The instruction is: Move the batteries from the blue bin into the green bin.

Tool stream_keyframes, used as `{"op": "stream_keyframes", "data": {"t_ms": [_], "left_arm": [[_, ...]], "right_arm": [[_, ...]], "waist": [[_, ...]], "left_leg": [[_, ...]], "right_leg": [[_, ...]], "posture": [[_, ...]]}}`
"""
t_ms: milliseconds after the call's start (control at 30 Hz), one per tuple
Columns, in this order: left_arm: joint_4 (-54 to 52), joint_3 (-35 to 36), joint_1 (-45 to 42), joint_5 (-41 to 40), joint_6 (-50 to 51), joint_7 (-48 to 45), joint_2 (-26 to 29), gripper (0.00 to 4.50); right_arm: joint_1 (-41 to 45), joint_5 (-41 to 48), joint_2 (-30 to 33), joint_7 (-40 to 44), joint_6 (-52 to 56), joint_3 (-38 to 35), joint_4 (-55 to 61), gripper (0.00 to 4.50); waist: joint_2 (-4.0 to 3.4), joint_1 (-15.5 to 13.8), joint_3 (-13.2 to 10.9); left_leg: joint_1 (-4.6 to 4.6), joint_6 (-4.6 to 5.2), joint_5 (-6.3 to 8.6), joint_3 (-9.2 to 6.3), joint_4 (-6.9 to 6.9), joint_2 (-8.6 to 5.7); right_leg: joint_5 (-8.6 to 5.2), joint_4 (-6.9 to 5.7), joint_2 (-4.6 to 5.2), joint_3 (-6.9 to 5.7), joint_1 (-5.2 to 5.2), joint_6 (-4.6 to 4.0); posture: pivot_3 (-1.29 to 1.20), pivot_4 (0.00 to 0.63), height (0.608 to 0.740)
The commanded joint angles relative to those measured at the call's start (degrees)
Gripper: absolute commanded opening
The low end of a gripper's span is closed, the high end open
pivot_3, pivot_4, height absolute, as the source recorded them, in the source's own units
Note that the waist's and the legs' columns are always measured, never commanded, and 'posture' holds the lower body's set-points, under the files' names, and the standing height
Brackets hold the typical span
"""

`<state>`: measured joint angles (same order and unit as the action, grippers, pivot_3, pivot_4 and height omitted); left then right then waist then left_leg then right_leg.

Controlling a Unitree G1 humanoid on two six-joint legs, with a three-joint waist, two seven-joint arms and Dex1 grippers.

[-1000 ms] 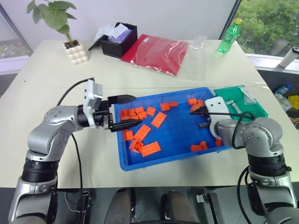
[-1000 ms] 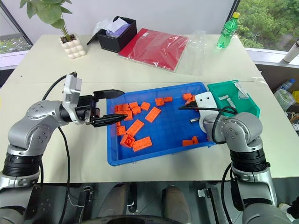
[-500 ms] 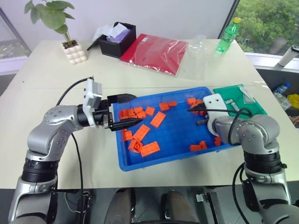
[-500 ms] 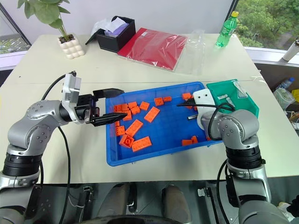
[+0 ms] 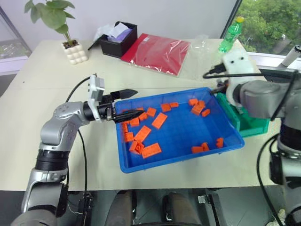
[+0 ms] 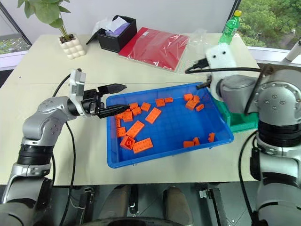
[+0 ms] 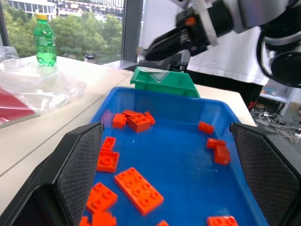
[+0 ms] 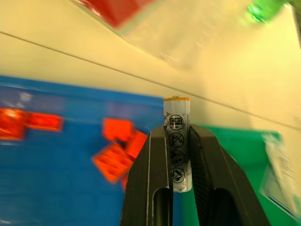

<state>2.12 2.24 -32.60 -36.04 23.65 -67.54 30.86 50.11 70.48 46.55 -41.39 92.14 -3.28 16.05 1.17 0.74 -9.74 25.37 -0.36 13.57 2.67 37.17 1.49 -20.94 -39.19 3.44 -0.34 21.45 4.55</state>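
Orange bricks (image 5: 151,149) in blue bin (image 5: 183,136), beside green bin (image 5: 249,123).

potted plant (image 5: 56,21), black box (image 5: 120,41), red folder (image 5: 157,52), green bottle (image 5: 229,35) along far table edge.

A slim silvery-grey battery (image 8: 177,143) with an orange band at its tip and small printed symbols along its side stands upright, clamped between the two black fingers (image 8: 150,179) of the right hand (image 8: 177,141), raised above the meeting edge of the two bins. The blue bin (image 5: 183,136), a wide shallow bright-blue tray with low walls, lies on the desk (image 5: 47,155) at the middle of the scene, its long side running left to right. The green bin (image 5: 244,120), small and deep with slanted walls, sits touching the blue bin's right end, at its far corner, partly hidden behind the right arm.
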Motion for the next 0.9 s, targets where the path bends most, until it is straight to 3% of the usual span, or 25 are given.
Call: {"op": "stream_keyframes", "data": {"t_ms": [33, 200, 467, 767, 900], "left_arm": [[0.8, 0.3, -1.9, 0.6, -1.5, -1.5, 0.1, 4.50], [0.8, 0.5, -2.7, 0.3, -1.2, -2.3, 0.8, 4.50], [-1.8, 1.3, -2.5, -0.6, 0.2, -1.0, 1.2, 4.50], [-4.0, 2.8, -1.7, -0.6, 2.0, 2.5, 1.9, 4.50], [-4.5, 4.3, -1.3, 0.1, 1.9, 5.6, 2.0, 4.50]], "right_arm": [[-4.0, -3.3, 3.3, 1.9, 0.4, -3.4, 1.5, 0.03], [-9.1, -11.6, 4.4, 7.0, 0.0, -4.7, 2.1, 0.03], [-13.9, -27.1, 5.2, 17.4, -7.9, -0.9, -1.5, 0.03], [-13.3, -37.1, 2.0, 25.5, -9.0, -0.3, -1.7, 4.43], [-10.9, -41.2, 2.4, 30.7, -12.8, 2.5, -1.1, 4.48]], "waist": [[0.00, 0.0, 0.0], [-0.06, 0.2, 0.0], [-0.07, -0.1, 0.0], [-0.07, 0.1, 0.0], [-0.07, 0.1, 0.0]], "left_leg": [[0.00, 0.00, 0.00, 0.01, -0.01, 0.00], [-0.01, 0.00, 0.00, 0.04, -0.01, 0.03], [-0.01, -0.01, 0.00, 0.03, 0.02, 0.01], [-0.02, -0.01, -0.01, 0.03, 0.01, 0.02], [-0.02, -0.01, -0.01, 0.03, 0.02, 0.02]], "right_leg": [[0.00, 0.00, 0.01, 0.01, 0.00, 0.00], [0.00, -0.01, -0.02, 0.03, 0.02, 0.00], [0.00, -0.01, -0.01, 0.03, 0.00, 0.00], [0.00, -0.03, -0.03, 0.03, 0.01, 0.00], [0.00, -0.03, -0.02, 0.03, 0.01, 0.00]], "posture": [[0.00, 0.150, 0.740], [0.00, 0.150, 0.740], [0.00, 0.150, 0.740], [0.00, 0.150, 0.740], [0.00, 0.150, 0.740]]}}
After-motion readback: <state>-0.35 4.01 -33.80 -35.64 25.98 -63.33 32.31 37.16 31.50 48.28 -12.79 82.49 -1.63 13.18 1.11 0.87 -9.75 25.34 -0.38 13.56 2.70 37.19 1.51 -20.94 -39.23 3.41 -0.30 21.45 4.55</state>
